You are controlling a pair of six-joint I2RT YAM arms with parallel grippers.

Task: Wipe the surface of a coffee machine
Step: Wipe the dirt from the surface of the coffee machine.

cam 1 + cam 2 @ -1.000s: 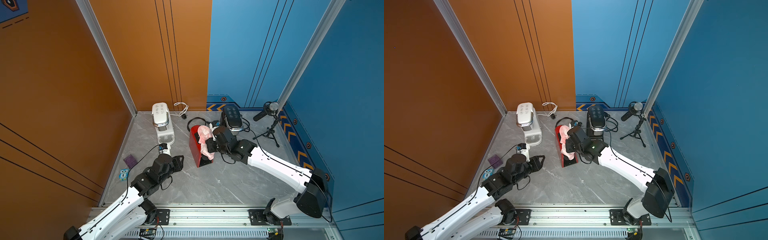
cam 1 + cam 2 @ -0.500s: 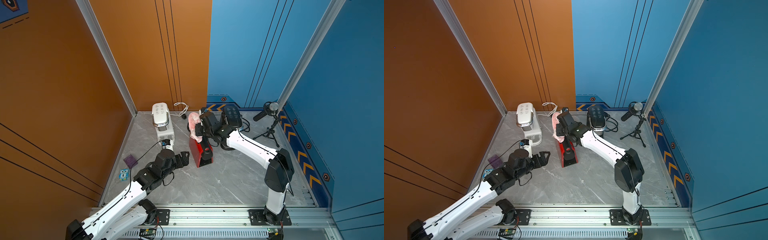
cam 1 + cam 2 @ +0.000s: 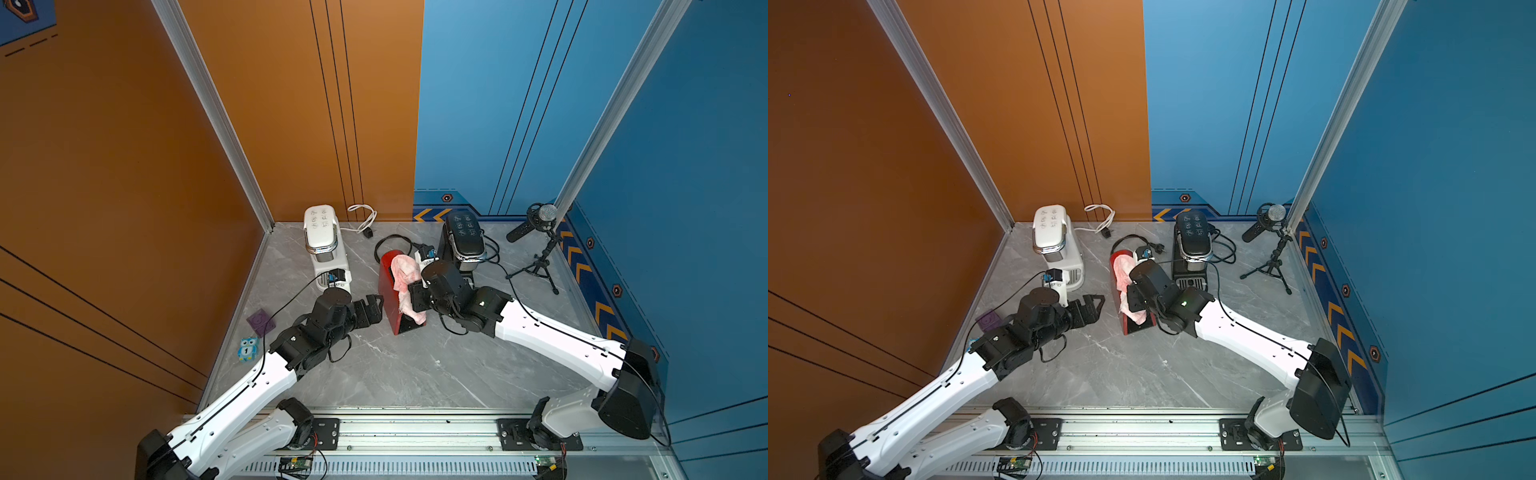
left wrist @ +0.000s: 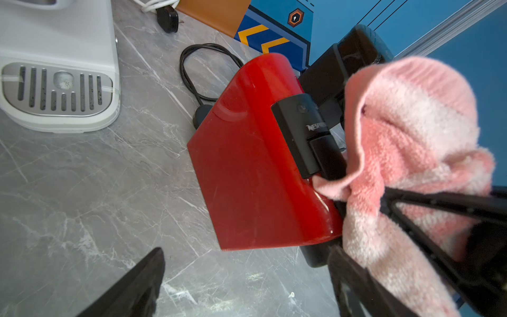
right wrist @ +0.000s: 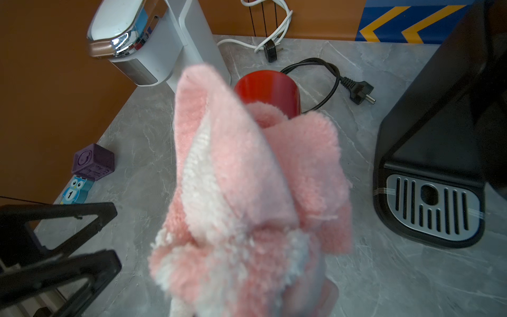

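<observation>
Red coffee machine stands mid-surface, leaning narrow body, black spout head on its front. Pink cloth hangs bunched at its front. Right pincer is clamped on the cloth and presses it against the machine's front.

Left pincer sits just beside the machine's red flank, jaws spread wide, holding nothing. No contact visible.

Around it:
- white coffee machine behind the left arm, near the orange wall
- black coffee machine close behind the right wrist
- black cord looped behind the red machine, plug lying between it and the black one
- white cord coiled at the back wall
- microphone on a tripod in the far corner by the blue wall
- purple block and owl tile along the orange wall's foot, beside the left forearm

Tight behind and at both sides of the red machine. Grey marble surface lies open from the machine's front to the rail.
</observation>
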